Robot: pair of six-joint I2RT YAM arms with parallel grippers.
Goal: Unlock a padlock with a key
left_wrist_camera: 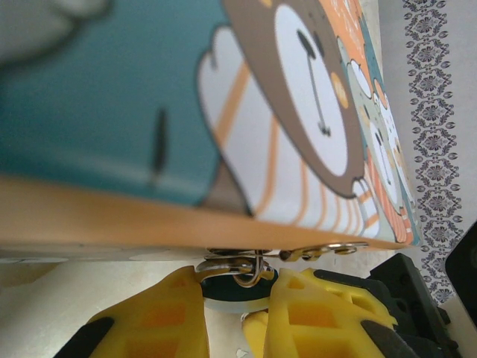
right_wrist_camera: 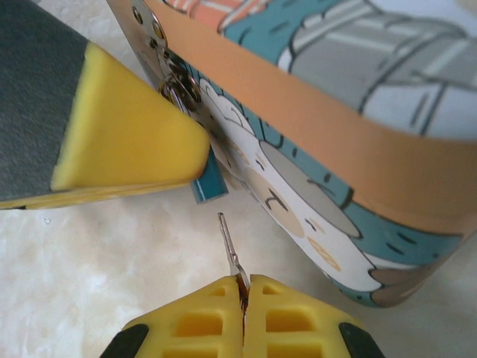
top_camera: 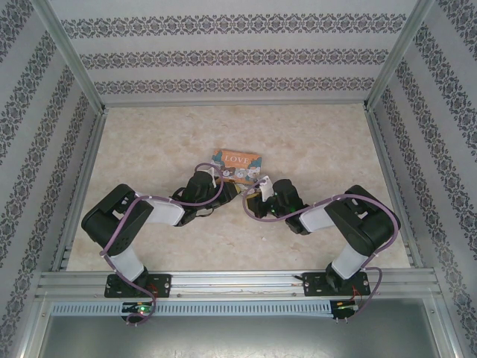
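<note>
Step in hand: presenting the key to the lock, with insertion not yet made. The left gripper (left_wrist_camera: 238, 291) is clamped across the padlock (right_wrist_camera: 209, 181), one yellow finger on each side of its small blue body, pinning it against the front wall of the tin (left_wrist_camera: 112, 112), just above the table (right_wrist_camera: 89, 268). The wire shackle (left_wrist_camera: 246, 268) is a thin silvery loop and appears to be threaded through the latch (right_wrist_camera: 156, 30) riveted to the tin's front. The right gripper (right_wrist_camera: 243, 285) has its jaws together on the key (right_wrist_camera: 229, 246), pinching the head end so that only a slim, flat metal blade projects. The blade tip stands near the lower end of the blue body but clear of it, leaning slightly off the body's line. The keyhole cannot be made out. The next move probably calls for squaring the blade to the body's axis, advancing the tip into the slot in its lower end, then turning while the left grip resists the twist. Because the blade is thin and short, a small misalignment is likely to glance off the body. The finger pads are ribbed, compliant yellow material. The tin is smooth printed sheet metal with rounded corners, and the table surface is pale and marble-patterned.
</note>
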